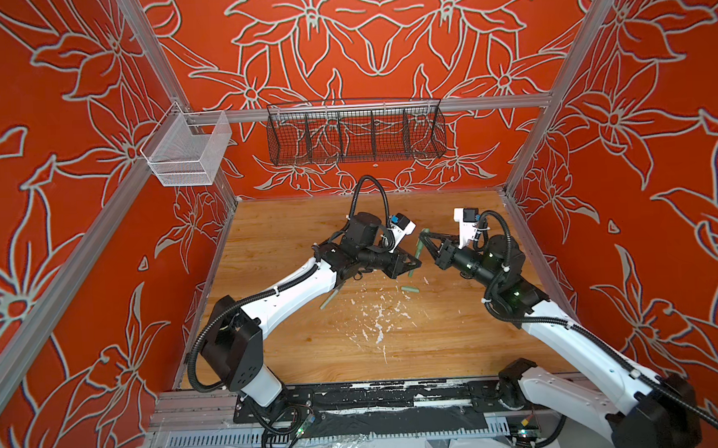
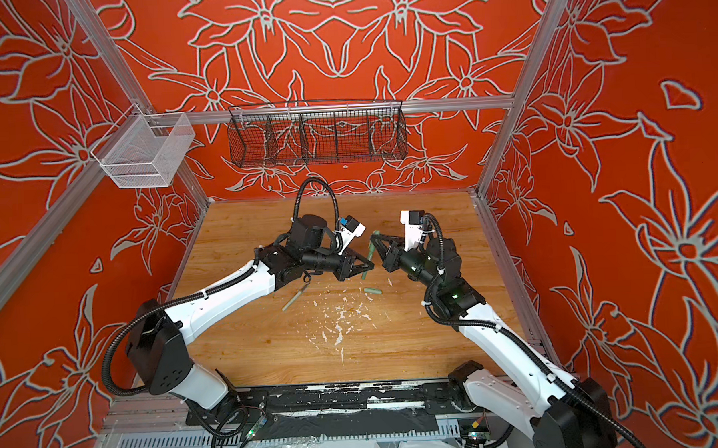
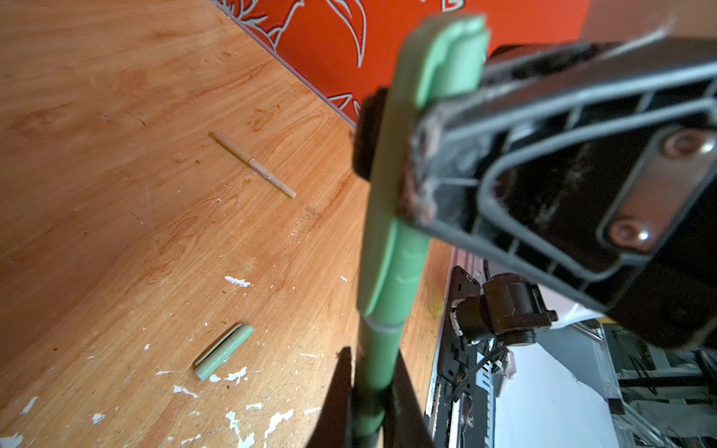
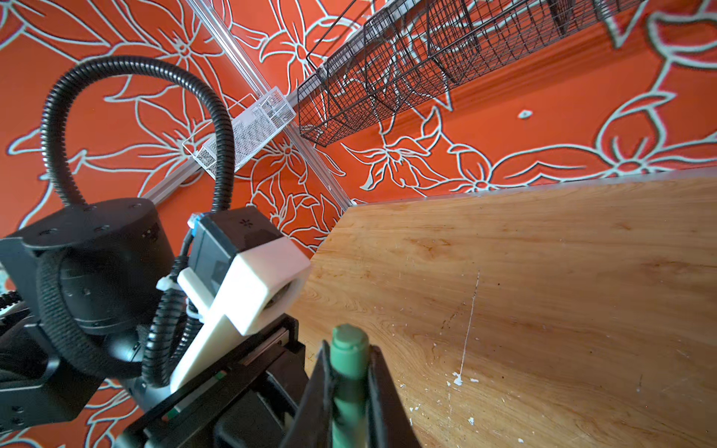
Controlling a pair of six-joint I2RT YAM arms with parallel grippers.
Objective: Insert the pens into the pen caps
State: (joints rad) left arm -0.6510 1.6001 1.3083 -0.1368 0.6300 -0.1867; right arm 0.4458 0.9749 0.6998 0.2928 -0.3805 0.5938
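Closest to the lens in left wrist view: L gripper, fingers pinching the barrel of the green pen. Pen's front end sits inside the green cap; a seam shows where they meet. R gripper comes in from the side w/ fingers clamped across that cap about mid-length. Pen + cap are held clear of the wooden table. On the wood beyond, a loose pale green cap lies flat among white paint flecks. A tan pen lies flat farther off, well apart from it.

Right wrist view: R gripper has fingers pressed onto the green cap, whose rounded end pokes out past the tips. L arm's wrist cam sits just beside. A black wire basket and a white mesh basket hang on the red wall.

Both top views: L gripper and R gripper meet almost tip to tip over mid-table. Green pen and green cap run tilted btwn them. The loose pale green cap lies on the wood just beside the grippers. A pale green pen lies at an angle, partly under the L arm.
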